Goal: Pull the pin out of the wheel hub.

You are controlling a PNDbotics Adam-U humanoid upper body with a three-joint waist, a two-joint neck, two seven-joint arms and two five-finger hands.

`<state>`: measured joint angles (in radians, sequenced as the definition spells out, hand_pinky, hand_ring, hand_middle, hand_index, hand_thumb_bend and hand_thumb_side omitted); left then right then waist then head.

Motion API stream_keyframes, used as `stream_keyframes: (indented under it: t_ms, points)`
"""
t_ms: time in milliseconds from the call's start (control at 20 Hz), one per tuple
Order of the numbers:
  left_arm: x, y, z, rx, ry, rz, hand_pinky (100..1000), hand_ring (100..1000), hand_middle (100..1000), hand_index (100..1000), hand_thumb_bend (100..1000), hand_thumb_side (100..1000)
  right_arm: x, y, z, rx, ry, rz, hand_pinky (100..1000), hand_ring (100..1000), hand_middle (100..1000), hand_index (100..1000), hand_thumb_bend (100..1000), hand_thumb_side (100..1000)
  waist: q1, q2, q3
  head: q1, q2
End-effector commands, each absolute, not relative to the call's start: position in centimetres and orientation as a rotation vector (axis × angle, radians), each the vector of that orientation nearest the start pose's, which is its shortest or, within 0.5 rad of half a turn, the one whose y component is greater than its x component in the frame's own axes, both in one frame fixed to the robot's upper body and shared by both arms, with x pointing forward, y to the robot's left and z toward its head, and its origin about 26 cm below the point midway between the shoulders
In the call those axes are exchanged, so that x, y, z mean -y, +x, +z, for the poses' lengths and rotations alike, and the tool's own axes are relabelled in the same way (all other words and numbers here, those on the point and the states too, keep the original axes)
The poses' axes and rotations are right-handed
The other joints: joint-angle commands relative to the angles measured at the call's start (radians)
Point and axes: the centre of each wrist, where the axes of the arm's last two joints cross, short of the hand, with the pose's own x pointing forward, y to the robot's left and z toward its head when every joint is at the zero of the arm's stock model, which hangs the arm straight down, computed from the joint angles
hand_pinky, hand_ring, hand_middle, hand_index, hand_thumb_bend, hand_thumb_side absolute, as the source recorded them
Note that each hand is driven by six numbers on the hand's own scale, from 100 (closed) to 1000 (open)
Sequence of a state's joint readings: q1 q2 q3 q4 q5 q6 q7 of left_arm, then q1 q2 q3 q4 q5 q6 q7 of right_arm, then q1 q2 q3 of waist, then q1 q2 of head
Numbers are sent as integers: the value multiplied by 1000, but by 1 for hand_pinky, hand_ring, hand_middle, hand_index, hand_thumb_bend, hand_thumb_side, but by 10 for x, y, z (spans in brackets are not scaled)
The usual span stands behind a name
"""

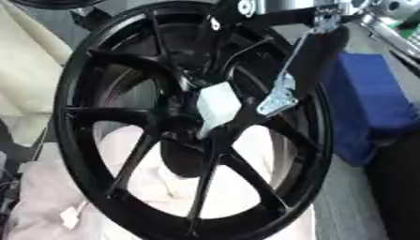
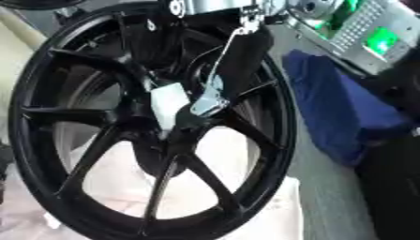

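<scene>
We have our right hand, reaching down from the upper right, with its fingers closed around the white pin at the centre of the black wheel hub, so the pull itself remains.

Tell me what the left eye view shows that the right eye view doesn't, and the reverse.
The left eye view shows more of the cream cloth at the left edge. Only the right eye view shows the grey device with green lights at the upper right. Both show the black wheel, the white block at its hub, a robot hand reaching down from the top to that block, the pale cloth behind the spokes and the blue cloth to the right. The hand belongs to the right arm.
</scene>
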<state>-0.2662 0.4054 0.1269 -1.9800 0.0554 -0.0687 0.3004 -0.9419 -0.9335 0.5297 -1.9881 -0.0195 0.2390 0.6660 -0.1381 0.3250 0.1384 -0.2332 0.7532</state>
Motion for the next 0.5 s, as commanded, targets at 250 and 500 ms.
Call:
stream_keyframes:
  t_ms: [250,500]
  points:
    - [-308,294,220,2401,444,7,915,540,532,694,275,637,195,291,341,1616,-321,1878,812,787,751,792,595,294,8,-6,5,-31,-14]
    - [-307,294,221,2405,444,4,916,540,531,694,275,638,198,292,337,1591,-288,1849,815,790,754,783,601,279,2,6,8,-52,-14]
